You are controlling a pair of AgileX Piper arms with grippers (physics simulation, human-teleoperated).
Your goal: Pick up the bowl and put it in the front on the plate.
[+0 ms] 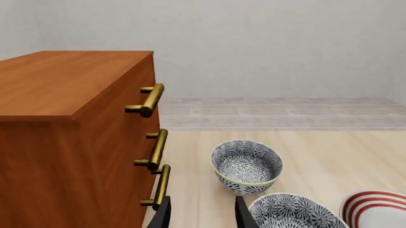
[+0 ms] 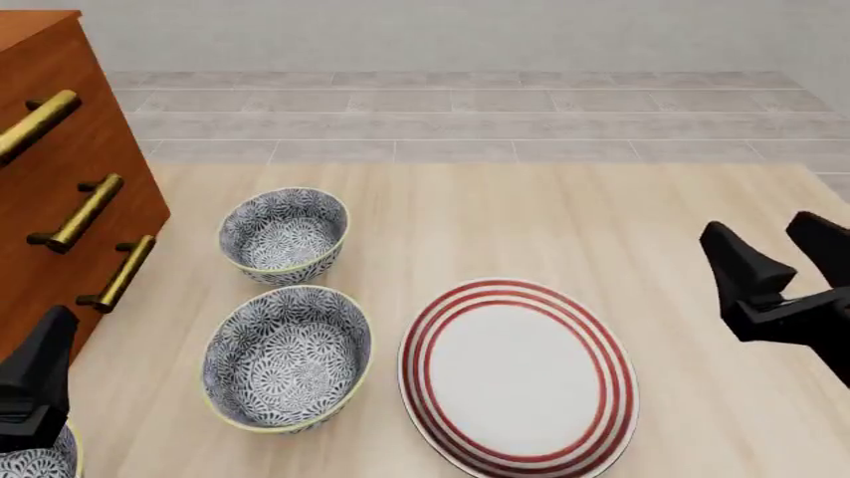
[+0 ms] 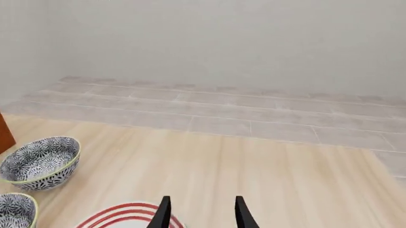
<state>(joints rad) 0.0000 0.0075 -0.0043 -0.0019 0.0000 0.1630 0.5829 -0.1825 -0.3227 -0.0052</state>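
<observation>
One pale wood table (image 2: 558,229), grey tiled floor (image 2: 452,110) beyond.

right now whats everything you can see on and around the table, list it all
bowl: three, blue-grey and white floral with pale yellow rims; far one near the drawers, middle one just left of the plate, a third cut off at the front view's lower left corner
plate: one, white with three red rings, lying flat, nothing on it
drawer cabinet: one, reddish-brown wood, left side, three brass handles
table: one, light wood
floor: pale grey tiles beyond the table
left tool: black, open, holding nothing, low at left
right tool: black, open, holding nothing, right of the plate
</observation>
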